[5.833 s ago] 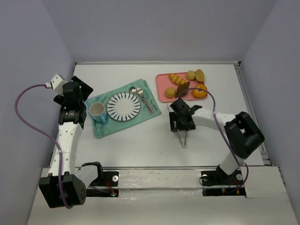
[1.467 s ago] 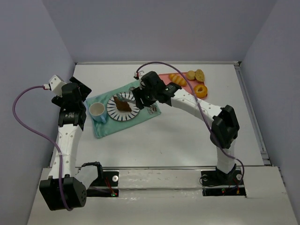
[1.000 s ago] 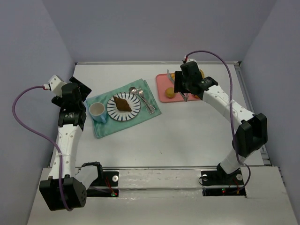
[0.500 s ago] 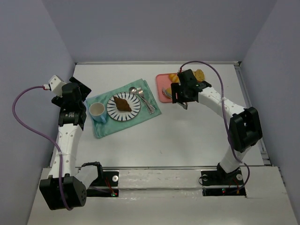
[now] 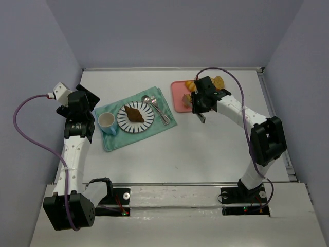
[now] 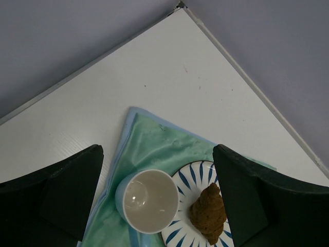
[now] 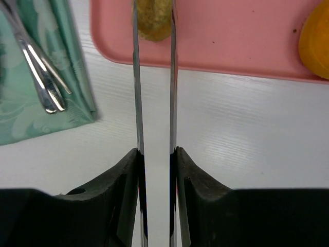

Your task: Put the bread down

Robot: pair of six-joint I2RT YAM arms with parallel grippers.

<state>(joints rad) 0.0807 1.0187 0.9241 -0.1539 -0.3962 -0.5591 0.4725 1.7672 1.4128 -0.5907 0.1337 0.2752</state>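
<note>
A brown croissant (image 5: 134, 114) (image 6: 208, 212) lies on the blue-striped plate (image 5: 146, 121) (image 6: 189, 180). My right gripper (image 5: 198, 105) (image 7: 154, 154) is shut on a pair of metal tongs (image 7: 136, 92). The tong blades reach onto the pink tray (image 5: 178, 95) (image 7: 231, 31) and pinch a small yellowish bread roll (image 7: 154, 20) (image 5: 187, 98) near its front edge. More bread (image 5: 219, 81) lies at the back of the tray, and an orange piece (image 7: 316, 46) sits to the right. My left gripper (image 5: 82, 101) (image 6: 157, 154) hangs open above the cup (image 6: 148, 199), holding nothing.
The plate, the blue cup (image 5: 106, 121) and a spoon and fork (image 5: 159, 108) (image 7: 36, 67) rest on a green cloth (image 5: 123, 138) (image 6: 154, 144). Grey walls close in the table on three sides. The right arm's purple cable arcs above the tray.
The right arm left the croissant on the plate and swung over to the pink tray. Its tongs have closed from wide apart onto the small roll. The left arm has stayed still.
</note>
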